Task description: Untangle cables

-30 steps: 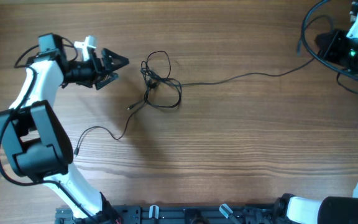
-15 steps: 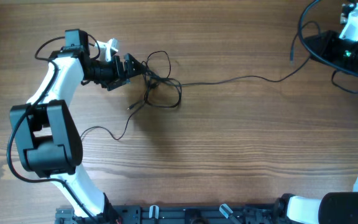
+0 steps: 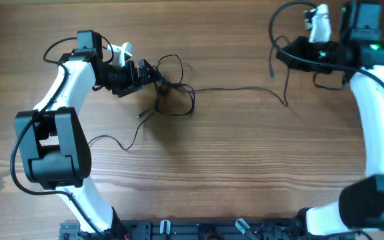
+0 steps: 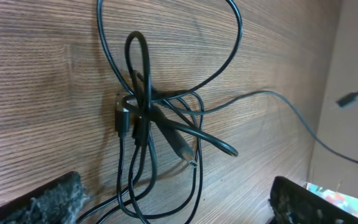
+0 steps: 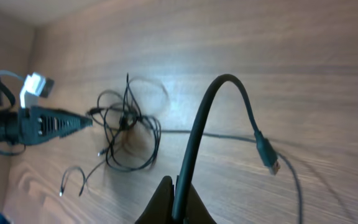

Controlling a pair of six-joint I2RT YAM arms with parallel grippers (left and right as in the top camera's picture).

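The cables form a black knot on the wooden table, left of centre, also seen in the left wrist view and the right wrist view. My left gripper is open at the knot's left side, its fingers straddling the lower loops without touching them. One long strand runs right from the knot to my right gripper. This gripper is shut on that cable above the table, and the plug end arcs over and hangs free.
A loose curly strand trails from the knot toward the lower left. The left arm's bulky base link stands at the left. A black rail runs along the front edge. The right arm spans the right side.
My left gripper has travelled right, from clear of the knot up to it. The right arm has swung left with its cable, and the long strand now lies slack and bent.
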